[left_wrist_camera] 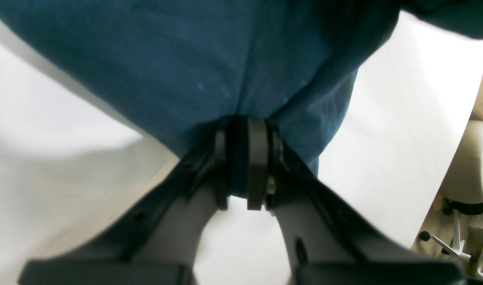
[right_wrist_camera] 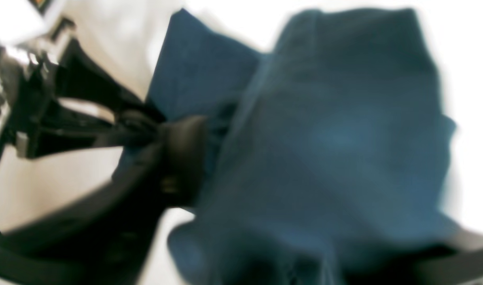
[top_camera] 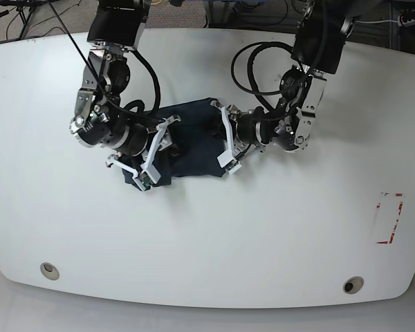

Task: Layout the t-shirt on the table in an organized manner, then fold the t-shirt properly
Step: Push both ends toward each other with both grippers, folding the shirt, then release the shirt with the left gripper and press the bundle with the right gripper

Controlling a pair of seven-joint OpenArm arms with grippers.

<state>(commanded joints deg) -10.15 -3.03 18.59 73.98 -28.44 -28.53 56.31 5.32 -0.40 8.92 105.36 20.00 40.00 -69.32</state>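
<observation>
Pinching a fold of the t-shirt (left_wrist_camera: 194,67), the left gripper (left_wrist_camera: 247,166) has its jaws pressed together on navy cloth. The right gripper (right_wrist_camera: 178,158) sits against the fabric too, but blur hides whether its jaws grip. Between the 2 arms the shirt lies bunched near the middle of the table (top_camera: 207,242).

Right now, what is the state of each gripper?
Left gripper: closed on the t-shirt.
Right gripper: at the shirt's edge; state cannot be told.
</observation>
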